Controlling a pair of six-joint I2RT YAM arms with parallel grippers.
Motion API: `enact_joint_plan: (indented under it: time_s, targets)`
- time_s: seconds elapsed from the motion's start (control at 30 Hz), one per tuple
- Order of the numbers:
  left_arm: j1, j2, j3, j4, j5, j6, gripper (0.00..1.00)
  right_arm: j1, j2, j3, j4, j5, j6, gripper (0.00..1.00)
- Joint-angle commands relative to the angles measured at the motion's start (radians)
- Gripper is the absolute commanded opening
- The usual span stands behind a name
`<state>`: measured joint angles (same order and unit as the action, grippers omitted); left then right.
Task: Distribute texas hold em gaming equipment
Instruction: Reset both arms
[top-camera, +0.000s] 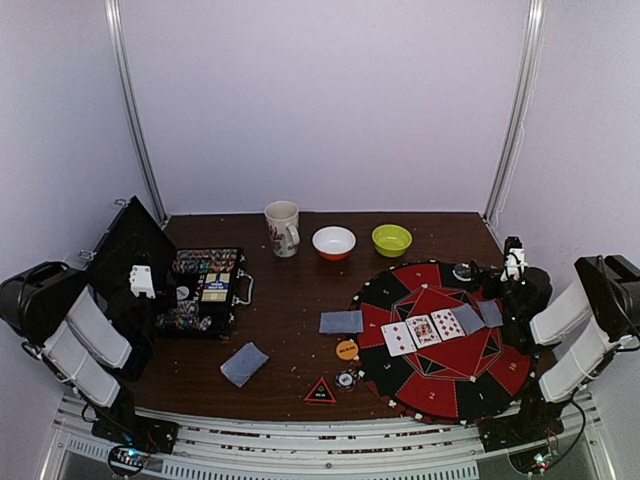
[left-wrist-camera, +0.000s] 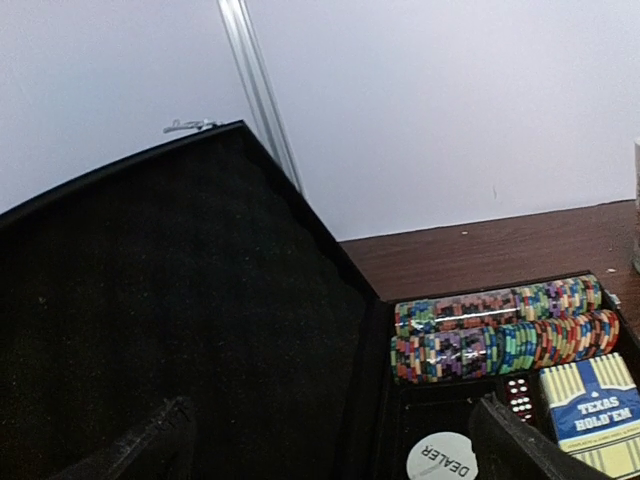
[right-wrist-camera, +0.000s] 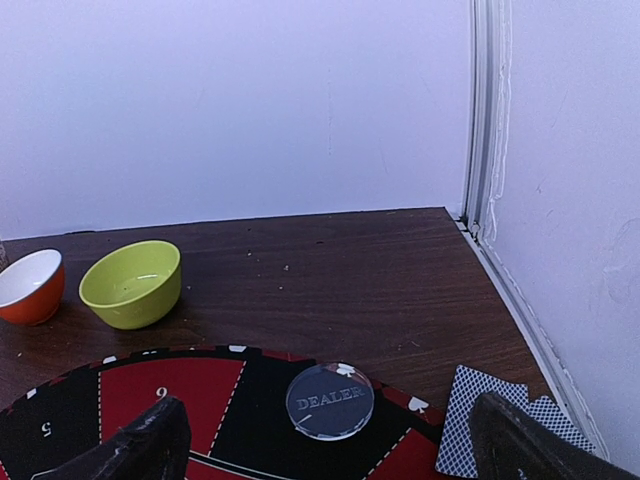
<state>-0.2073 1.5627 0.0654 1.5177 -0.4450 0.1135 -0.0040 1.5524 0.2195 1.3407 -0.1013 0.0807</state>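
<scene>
An open black case (top-camera: 205, 290) at the left holds rows of poker chips (left-wrist-camera: 500, 330), a white dealer disc (left-wrist-camera: 442, 458), red dice (left-wrist-camera: 517, 395) and a Texas Hold'em card box (left-wrist-camera: 595, 410). My left gripper (top-camera: 145, 290) hangs open over the case by its raised lid (left-wrist-camera: 150, 320), holding nothing. On the round red and black mat (top-camera: 440, 385) lie three face-up cards (top-camera: 423, 332) and face-down cards (top-camera: 467, 318). A clear dealer button (right-wrist-camera: 330, 400) rests on the mat's far edge, ahead of my open, empty right gripper (right-wrist-camera: 335, 450). Face-down cards (top-camera: 341, 321), an orange disc (top-camera: 347, 350), a black-and-white disc (top-camera: 345, 379) and a black triangular marker (top-camera: 320, 392) lie on the wood.
A cream mug (top-camera: 283, 228), a white bowl (top-camera: 334, 242) and a green bowl (top-camera: 391, 239) stand along the back of the table. Another face-down card pile (top-camera: 244, 363) lies near the front left. White walls and metal rails close in the sides.
</scene>
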Motion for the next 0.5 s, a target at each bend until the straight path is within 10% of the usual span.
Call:
enact_joint_plan:
  time_s: [0.0, 0.47]
  targets:
    - [0.055, 0.046, -0.004, 0.213, 0.093, -0.047, 0.98, 0.004, 0.004, -0.01, 0.032, 0.017, -0.006, 1.0]
    - [0.081, 0.015, 0.123, -0.107, 0.123, -0.079, 0.98, 0.004, 0.004, -0.006, 0.028, 0.02, -0.006, 1.0]
